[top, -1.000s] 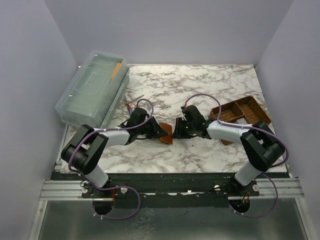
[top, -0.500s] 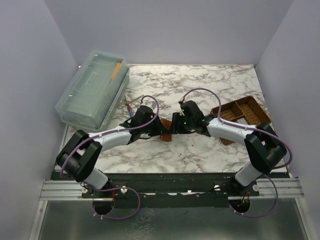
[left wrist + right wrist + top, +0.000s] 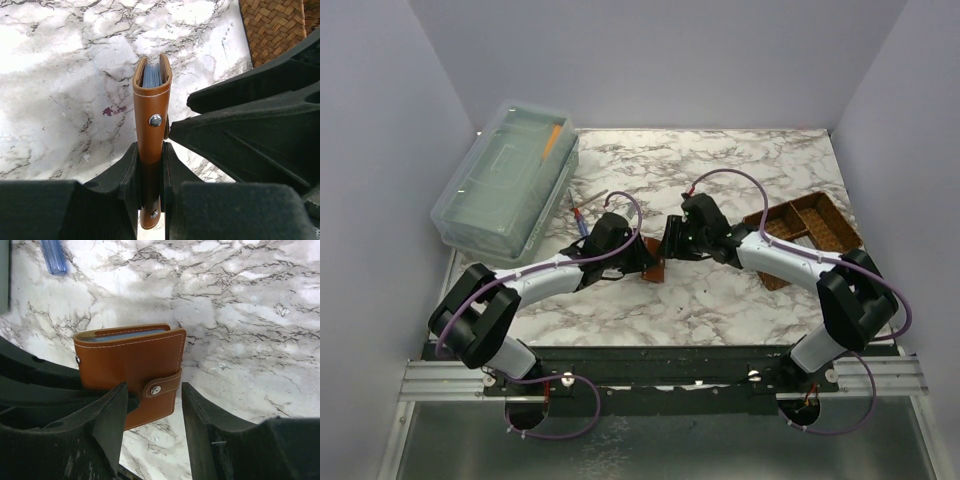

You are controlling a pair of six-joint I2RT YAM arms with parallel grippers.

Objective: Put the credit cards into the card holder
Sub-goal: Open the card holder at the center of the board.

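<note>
Right now we see the left gripper (image 3: 150, 148) clamped narrowly on the tan leather card holder (image 3: 151, 100), which stands on edge between its fingers near the middle of the marble table (image 3: 720, 165). The holder is folded shut with its snap tab fastened, and the blue-grey edges of its plastic sleeves (image 3: 152, 76) show in its open top end. The right gripper (image 3: 152, 390) faces it from 3 o'clock with its jaws about half open and nothing between them; one fingertip sits just beside the holder's snap side, though we cannot tell whether it touches. From the holder, the woven divided basket (image 3: 810, 225) lies at 3 o'clock, well apart, and the clear plastic box (image 3: 505, 180) sits at 10 o'clock by the table's edge.
</note>
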